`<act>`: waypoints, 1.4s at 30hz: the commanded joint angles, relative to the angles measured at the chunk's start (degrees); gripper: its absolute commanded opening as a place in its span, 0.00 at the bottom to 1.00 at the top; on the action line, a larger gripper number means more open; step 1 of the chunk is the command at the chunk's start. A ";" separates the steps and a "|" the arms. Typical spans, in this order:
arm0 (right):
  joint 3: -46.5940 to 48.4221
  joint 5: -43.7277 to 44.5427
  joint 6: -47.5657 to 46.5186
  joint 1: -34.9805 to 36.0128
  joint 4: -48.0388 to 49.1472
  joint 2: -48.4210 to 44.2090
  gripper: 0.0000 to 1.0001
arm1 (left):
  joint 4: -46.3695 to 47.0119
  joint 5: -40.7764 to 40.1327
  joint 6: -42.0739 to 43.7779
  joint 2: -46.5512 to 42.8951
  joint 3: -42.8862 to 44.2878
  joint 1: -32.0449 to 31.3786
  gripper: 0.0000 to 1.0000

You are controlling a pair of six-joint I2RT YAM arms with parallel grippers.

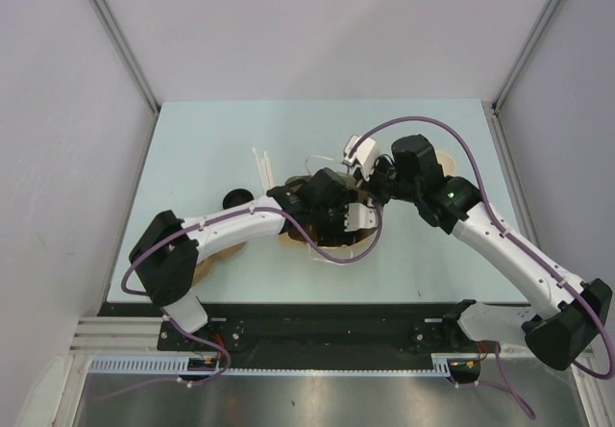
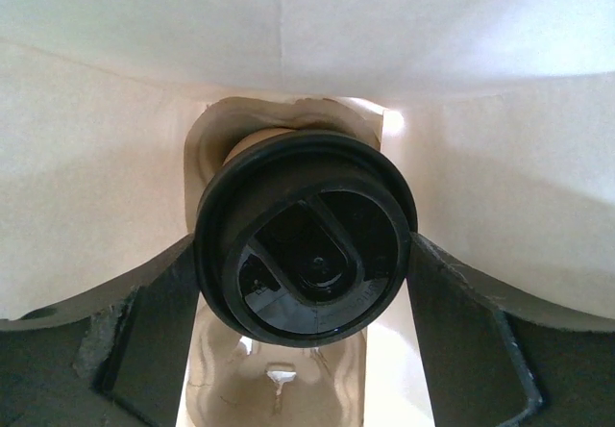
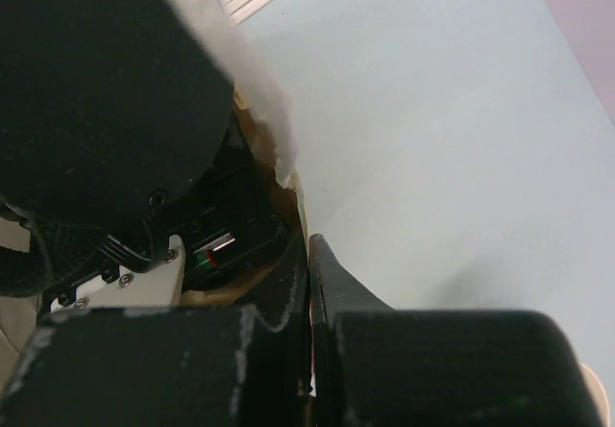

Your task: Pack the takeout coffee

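Left arm reaches in from the near-left corner, right arm from the near right; both meet at mid-surface.

Left gripper point(image 2: 306, 288): clenched on the takeout coffee point(image 2: 307, 239), one finger pressed to each side of the black lid point(image 2: 317, 196). The lid faces the wrist camera, and a strip of the tan cup wall shows behind the rim. Cup and fingers are inside the paper bag point(image 2: 480, 158), with pale paper walls on the left, right and above. A tan folded shape lies below and behind the cup; cannot tell whether it is the bag floor or something else.

Right gripper point(image 3: 310, 283): fingers closed almost flat together, with a thin brown edge of the bag rim pinched between them. The left arm's black wrist housing is just beside it, filling the left of that view.

From the top view the bag is mostly hidden under both wrists, with brown paper showing at its near edge.

Pale green surface point(image 3: 432, 110) beyond. A few white sticks point(image 1: 261, 167) lie on it just past the bag, on the left side. A tan rounded object point(image 1: 446, 162) shows behind the right arm, partly hidden.
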 commanded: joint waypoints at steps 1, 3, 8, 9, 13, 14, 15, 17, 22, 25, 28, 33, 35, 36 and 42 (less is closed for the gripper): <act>0.68 -9.27 2.02 -1.01 2.64 1.91 0.00 | -3.54 -0.41 -2.99 7.56 0.98 2.70 0.01; 0.68 -9.71 1.94 -1.89 3.43 2.61 0.00 | -3.55 0.04 -2.64 8.62 1.25 3.22 0.00; 0.77 -11.12 1.32 -3.30 4.14 4.28 0.00 | -3.72 1.09 -2.20 10.55 1.78 4.37 0.00; 0.77 -11.30 1.23 -3.39 4.31 4.54 0.00 | -3.46 1.18 -2.11 11.25 1.87 4.72 0.00; 0.68 -11.74 1.05 -3.92 5.01 5.51 0.00 | -2.93 1.36 -1.85 12.57 1.87 5.25 0.00; 0.68 -11.74 1.05 -4.27 5.10 5.86 0.00 | -2.67 1.27 -1.76 12.66 1.78 5.34 0.00; 0.77 -11.91 1.14 -4.36 5.10 5.95 0.00 | -2.40 1.27 -1.76 12.75 1.69 5.42 0.00; 0.68 -12.26 1.14 -4.53 5.28 6.39 0.00 | -1.79 1.18 -1.59 13.19 1.25 5.42 0.00; 0.77 -12.53 1.14 -5.15 5.37 7.18 0.00 | 0.67 1.00 -2.02 12.75 0.55 5.95 0.01; 0.77 -12.71 0.79 -5.59 5.63 7.18 0.00 | 1.29 1.62 -2.55 11.09 0.72 6.39 0.06; 0.68 -12.62 0.44 -5.76 5.72 7.01 0.00 | 1.03 3.20 -2.29 8.37 0.90 6.48 0.18; 0.77 -12.09 0.61 -6.11 5.46 6.31 0.00 | 1.55 4.34 -3.17 4.14 0.81 6.48 0.42; 0.77 -12.35 1.58 -6.38 5.72 6.30 0.00 | 2.08 4.17 -3.60 3.00 0.81 6.48 0.49; 0.68 -12.53 1.67 -6.55 5.89 6.13 0.00 | 2.43 4.17 -3.78 2.56 0.73 6.48 0.50; 0.77 -14.38 3.60 -7.34 5.89 6.30 0.00 | 4.36 4.52 -4.05 0.10 -0.59 6.48 0.60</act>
